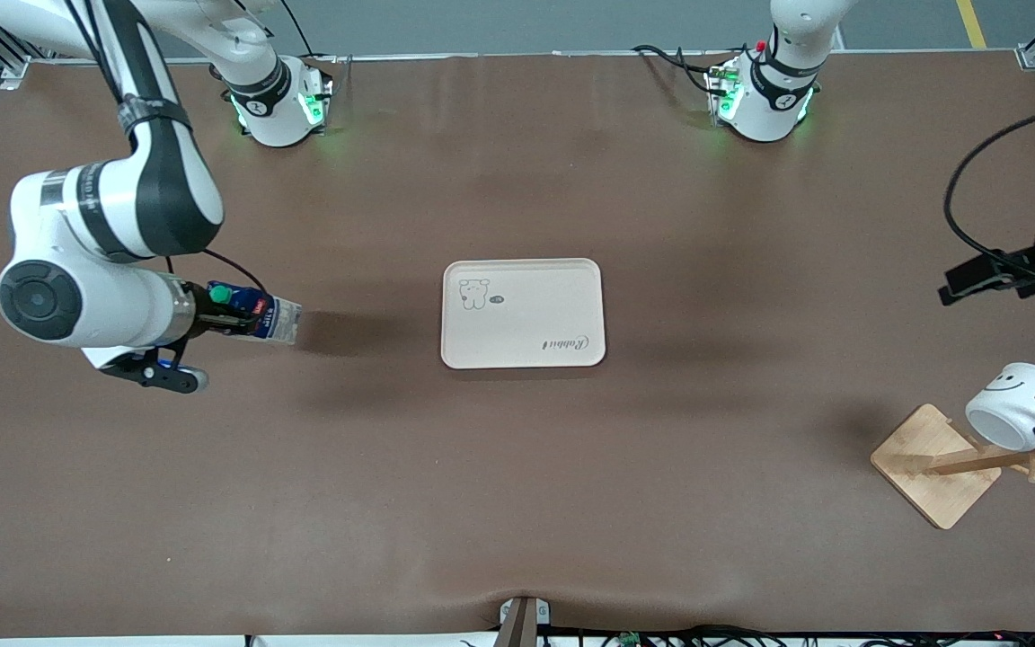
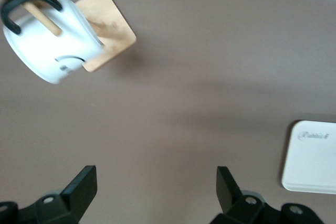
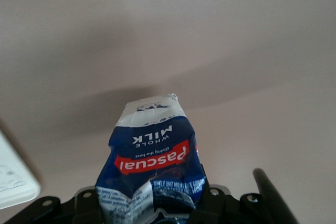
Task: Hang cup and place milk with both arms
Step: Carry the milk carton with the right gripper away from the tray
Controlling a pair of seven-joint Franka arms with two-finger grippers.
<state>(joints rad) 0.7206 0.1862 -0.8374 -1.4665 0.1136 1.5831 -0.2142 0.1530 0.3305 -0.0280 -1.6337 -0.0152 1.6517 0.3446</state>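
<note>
The milk [image 1: 264, 316] is a dark blue carton with a green cap. It is held nearly upright in my right gripper [image 1: 228, 314], which is shut on it above the brown table, toward the right arm's end from the tray. In the right wrist view the milk [image 3: 155, 153] fills the space between the jaws of the right gripper [image 3: 152, 205]. The cup [image 1: 1017, 404], white with a smiley face, hangs by its black handle on a peg of the wooden rack [image 1: 935, 463]. My left gripper [image 1: 989, 277] is open and empty above the table near the rack. Its wrist view shows the cup [image 2: 47, 48] and the left gripper's fingers [image 2: 79, 192] wide apart.
A cream tray [image 1: 522, 350] with a bear drawing lies at the table's middle, with nothing on it. It also shows in the left wrist view [image 2: 312, 171] and in the right wrist view [image 3: 13, 179]. The rack stands near the table's edge at the left arm's end.
</note>
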